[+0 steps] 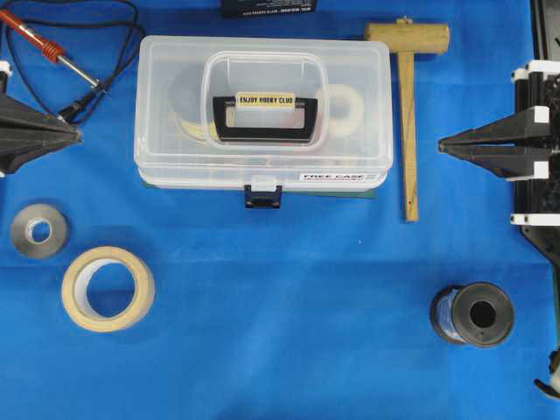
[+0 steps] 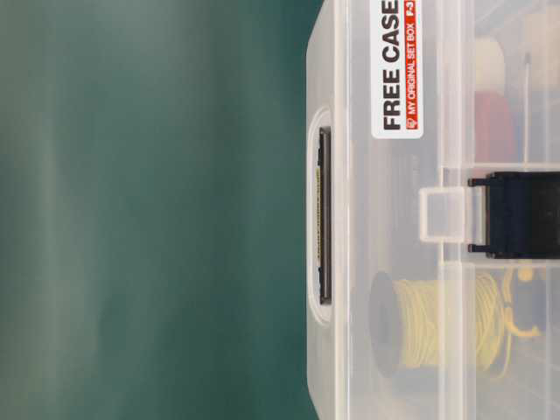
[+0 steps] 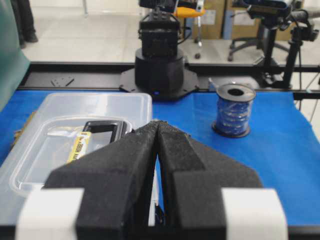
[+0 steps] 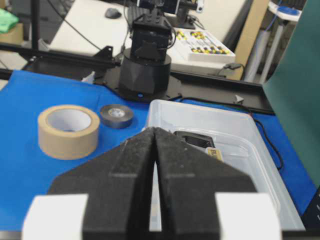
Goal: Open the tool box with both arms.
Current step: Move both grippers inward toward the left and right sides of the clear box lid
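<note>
Black foam fingers of my left gripper (image 1: 77, 136) and right gripper (image 1: 442, 147) are pressed together, holding nothing, at opposite edges of the blue cloth (image 1: 289, 297). Between them, apart from both, the clear tool box (image 1: 262, 114) lies shut with its black latch (image 1: 262, 196) fastened. Beyond its right end rests a wooden mallet (image 1: 408, 105).

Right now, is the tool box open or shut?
Shut: the tool box lid lies flat on its base, and the black latch sits down over the front.
</note>
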